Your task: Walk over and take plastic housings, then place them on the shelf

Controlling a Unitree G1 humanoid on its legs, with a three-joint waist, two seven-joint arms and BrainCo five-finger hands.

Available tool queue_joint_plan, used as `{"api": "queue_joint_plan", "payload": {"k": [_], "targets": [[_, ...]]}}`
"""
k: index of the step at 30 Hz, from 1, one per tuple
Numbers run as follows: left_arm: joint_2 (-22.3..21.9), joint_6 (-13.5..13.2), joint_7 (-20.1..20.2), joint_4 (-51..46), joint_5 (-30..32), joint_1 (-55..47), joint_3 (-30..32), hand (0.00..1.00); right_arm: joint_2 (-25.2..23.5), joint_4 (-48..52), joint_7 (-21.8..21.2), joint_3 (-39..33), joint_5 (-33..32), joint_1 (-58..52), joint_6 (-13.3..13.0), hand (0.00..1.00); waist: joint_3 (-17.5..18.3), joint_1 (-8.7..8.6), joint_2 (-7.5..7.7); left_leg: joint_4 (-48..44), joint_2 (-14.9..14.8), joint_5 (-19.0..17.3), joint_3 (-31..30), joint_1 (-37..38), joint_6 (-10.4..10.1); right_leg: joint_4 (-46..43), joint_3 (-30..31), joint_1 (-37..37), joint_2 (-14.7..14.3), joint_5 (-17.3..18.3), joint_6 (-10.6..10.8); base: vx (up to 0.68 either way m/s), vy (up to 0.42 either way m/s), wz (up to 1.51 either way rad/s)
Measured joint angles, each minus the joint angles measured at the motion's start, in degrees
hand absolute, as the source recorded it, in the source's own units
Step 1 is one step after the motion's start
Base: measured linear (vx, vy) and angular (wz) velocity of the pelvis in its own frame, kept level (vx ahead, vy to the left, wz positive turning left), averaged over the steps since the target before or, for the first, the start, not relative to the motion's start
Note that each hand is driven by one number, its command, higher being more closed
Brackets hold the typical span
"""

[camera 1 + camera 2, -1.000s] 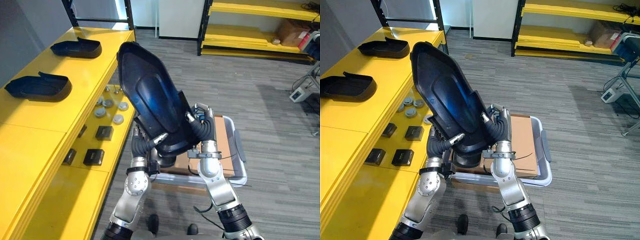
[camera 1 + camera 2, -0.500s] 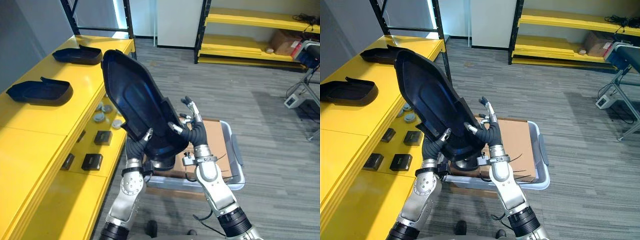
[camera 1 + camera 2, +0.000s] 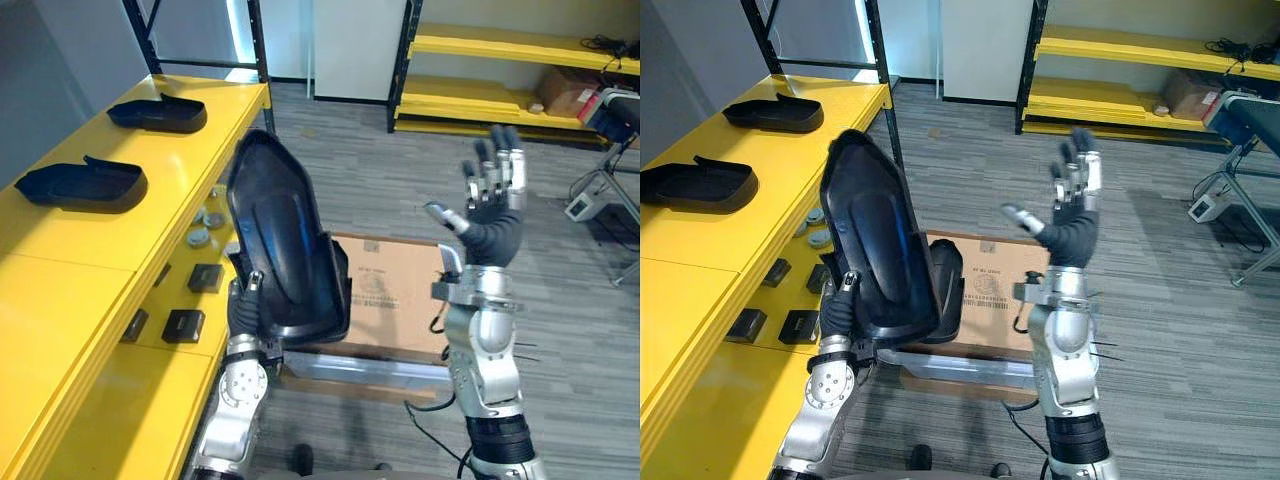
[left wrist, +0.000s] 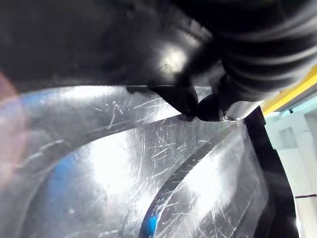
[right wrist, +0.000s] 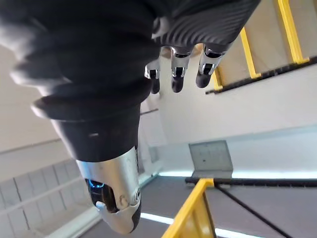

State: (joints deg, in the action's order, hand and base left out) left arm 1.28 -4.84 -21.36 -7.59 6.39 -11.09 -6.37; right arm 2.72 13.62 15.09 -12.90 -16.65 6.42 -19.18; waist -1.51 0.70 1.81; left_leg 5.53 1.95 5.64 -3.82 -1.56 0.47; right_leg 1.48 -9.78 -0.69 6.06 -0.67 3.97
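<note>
Landmark: yellow shelf (image 3: 90, 250), a long unit running along the robot's left side, with a lower tier below its top board.
Held housing: held housing (image 3: 285, 250), a large black plastic shell, stands nearly upright in the air just off the shelf's front edge and does not touch the shelf.
Left hand: left hand (image 3: 240, 312) sits at the shell's lower end on the shelf side, largely hidden behind it. One finger (image 3: 255, 283) hooks over the rim, and in the wrist view a dark tip presses on the glossy surface, so the hand is clamped on the shell.
Right hand: right hand (image 3: 492, 230) is raised well away from the shelf, beyond the held housing, with fingers straight and spread, thumb out to the side, and nothing in it.
Shelf top: near housing (image 3: 82, 184) and far housing (image 3: 158, 113) lie flat on the top board, apart from each other.
Lower tier: grey round parts (image 3: 205, 225) and black blocks (image 3: 185, 324) lie there.
Floor beside the shelf: cardboard box (image 3: 390, 300) rests in a grey tray (image 3: 370, 368), low behind the held housing.
</note>
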Motion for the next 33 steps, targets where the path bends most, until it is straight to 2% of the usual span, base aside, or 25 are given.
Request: {"api": "queue_joint_plan", "payload": {"k": [4,7,10,14,18,19,21,25,27,29,30,31,32,33], "targets": [[-0.2,0.0,0.1,-3.2,0.0,-2.3,2.1,1.00,0.1,-10.5,3.2,-8.8,-1.3,-4.9,0.1,0.00,0.0,-0.13,-0.02,0.0,0.0,0.0,-0.2,-0.3,0.0,0.6,-0.2,0.0,0.0,0.0,0.0,0.00,0.000,0.01],[-0.4,0.0,0.1,-4.9,0.0,-3.8,2.6,1.00,0.1,-18.1,4.0,-12.0,-1.2,-7.9,2.4,0.00,0.0,-0.47,-0.10,0.0,0.0,0.0,-0.3,-0.5,0.0,0.7,-0.5,0.0,0.0,-0.1,0.1,0.00,0.000,0.03],[-0.6,-0.1,0.6,-6.4,-0.1,-5.3,3.3,1.00,0.0,-29.8,3.4,-13.1,-1.2,-10.7,5.6,0.00,0.1,-0.73,-0.13,0.0,0.0,0.1,-0.7,-0.6,0.2,0.7,-0.8,-0.1,0.0,-0.1,0.1,0.00,0.000,0.04],[-1.0,-0.7,2.7,-8.3,-0.6,-7.6,3.5,1.00,0.1,-40.9,-0.2,-12.8,-1.2,-12.5,7.8,0.00,0.1,-0.73,-0.23,0.0,-0.1,0.1,-0.6,-0.6,0.2,0.6,-0.9,-0.5,0.0,-0.1,0.2,0.00,0.000,0.02],[-1.0,-1.2,4.1,-8.6,-1.8,-8.1,3.5,1.00,-0.1,-51.7,-4.6,-6.9,-0.6,-15.5,9.9,0.00,0.1,0.25,-0.36,-0.1,-0.4,-0.7,-0.7,0.2,-0.3,0.5,-0.9,-1.5,0.0,-0.1,0.1,-0.01,-0.008,0.05],[-1.1,-1.4,4.7,-8.7,-2.1,-8.7,3.7,1.00,-0.6,-54.2,-6.2,-4.9,0.0,-15.9,11.0,0.00,0.0,0.35,-0.72,0.0,-0.4,-0.9,-1.2,0.2,-0.1,0.2,-1.3,-1.9,0.0,0.6,0.2,-0.05,-0.029,0.04],[-1.2,-1.4,5.2,-8.9,-2.5,-9.8,4.0,1.00,-1.5,-55.7,-6.9,-3.8,1.0,-16.1,11.3,0.00,-0.2,0.21,-1.12,-0.5,-0.4,-1.2,-1.8,0.4,0.0,-1.5,-2.2,-1.9,0.1,2.0,0.3,-0.05,-0.031,0.25],[-2.4,-1.7,6.4,-10.1,-3.5,-11.7,3.7,1.00,-2.7,-57.7,-8.1,-0.3,2.4,-16.3,11.9,0.00,-1.1,0.58,-1.11,-6.2,0.9,-3.2,-6.7,-3.0,-0.3,-6.1,-8.1,-1.9,1.2,4.9,0.2,-0.04,-0.024,0.79],[-3.4,-1.8,6.4,-13.3,-3.6,-12.4,3.5,1.00,-3.0,-57.8,-8.1,0.6,2.8,-16.3,11.9,0.00,-2.6,1.60,-1.46,-10.0,2.3,-3.7,-11.0,-6.3,-0.3,-9.2,-14.5,-1.9,2.4,7.2,0.4,-0.03,-0.016,1.37],[-4.1,-1.9,6.6,-15.2,-3.9,-12.4,3.5,1.00,-3.2,-57.9,-7.8,1.1,2.7,-16.2,11.9,0.00,-3.7,2.07,-1.93,-11.8,3.1,-3.7,-12.4,-8.9,-0.3,-11.9,-20.2,-2.0,3.7,9.0,0.7,-0.01,-0.010,1.67],[-4.5,-2.1,6.9,-15.9,-4.8,-12.4,3.4,1.00,-3.0,-57.9,-7.7,1.9,2.8,-16.0,11.9,0.00,-4.1,1.69,-2.23,-12.8,2.9,-3.7,-10.9,-10.4,-0.3,-13.7,-24.2,-2.1,4.8,10.2,1.1,0.01,-0.003,1.75],[-4.7,-2.1,7.0,-16.0,-4.9,-12.4,3.4,1.00,-2.9,-57.9,-7.7,2.3,2.8,-16.0,11.9,0.00,-4.2,1.98,-2.31,-13.2,2.5,-3.7,-9.1,-10.9,-0.3,-14.5,-25.6,-2.1,5.4,10.7,1.2,0.02,0.000,1.42],[-4.9,-2.1,7.0,-16.0,-5.8,-12.6,3.6,1.00,-2.9,-57.8,-7.8,2.4,2.8,-15.9,11.9,0.00,-4.3,2.25,-2.42,-13.6,1.4,-4.0,-4.4,-12.0,0.3,-15.8,-28.0,-2.4,6.3,11.4,1.6,0.01,0.008,1.26],[-5.1,-2.1,7.3,-15.9,-6.1,-12.6,3.3,1.00,-2.8,-57.8,-7.7,3.1,2.8,-15.4,11.9,0.00,-5.0,3.04,-2.57,-14.2,-1.1,-5.0,4.8,-12.1,1.7,-16.6,-31.7,-4.3,7.4,11.8,2.0,0.02,0.017,1.22]]}}
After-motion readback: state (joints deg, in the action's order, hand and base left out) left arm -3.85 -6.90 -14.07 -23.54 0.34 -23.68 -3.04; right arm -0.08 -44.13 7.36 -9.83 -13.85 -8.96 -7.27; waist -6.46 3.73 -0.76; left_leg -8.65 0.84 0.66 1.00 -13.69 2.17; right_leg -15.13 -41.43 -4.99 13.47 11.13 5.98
